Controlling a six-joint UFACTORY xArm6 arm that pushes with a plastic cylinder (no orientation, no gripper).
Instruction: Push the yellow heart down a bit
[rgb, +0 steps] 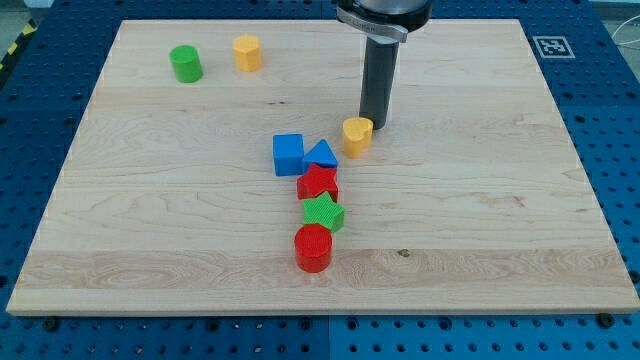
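Toward the top-left corner of the wooden worktop (150, 230) stands a green cylinder (185, 63), and just to its right, a little nearer the top edge, a yellow hexagonal block; the two are near each other but apart. Around the middle of the worktop a cluster runs down toward the bottom edge: a blue cube (288, 154) touching or all but touching a blue triangular block (321, 155) on its right, below them a red block (318, 183) whose shape is hard to make out, then a green star (323, 212), then a red cylinder (313, 248), each close against the next. Just right of the blue triangular block, slightly nearer the top edge, sits the yellow heart (357, 135). My tip (375, 124) rests just beside the heart's upper right side, touching or nearly so. The arm carries no claw, only the rod, so there is no opening or closing to tell.
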